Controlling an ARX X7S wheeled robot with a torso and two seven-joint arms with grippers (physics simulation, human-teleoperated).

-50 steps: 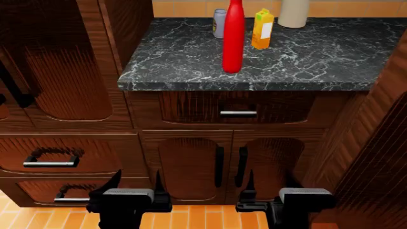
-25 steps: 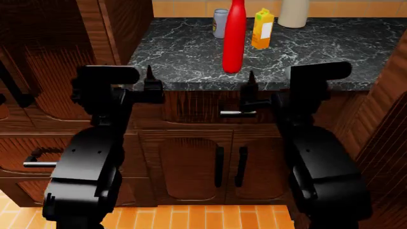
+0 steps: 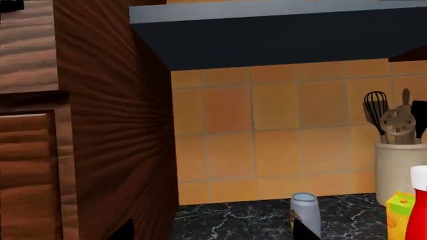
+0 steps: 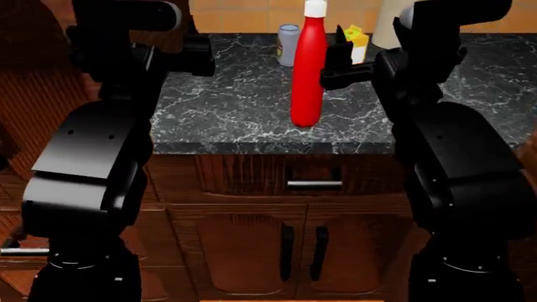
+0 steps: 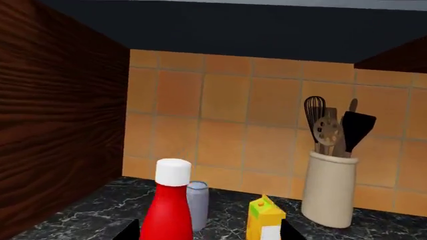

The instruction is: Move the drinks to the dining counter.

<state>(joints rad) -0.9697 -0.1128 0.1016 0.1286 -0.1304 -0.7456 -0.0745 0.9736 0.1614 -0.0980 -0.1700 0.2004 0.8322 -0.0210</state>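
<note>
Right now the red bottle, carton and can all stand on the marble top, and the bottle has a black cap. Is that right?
Not quite: the cap is white, not black, as the right wrist view shows. The rest holds: the red bottle, carton and can all stand on the marble top.

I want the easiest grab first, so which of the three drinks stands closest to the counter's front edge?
The red bottle. It stands well forward of the silver can and the yellow carton, which both sit back near the tiled wall.
</note>
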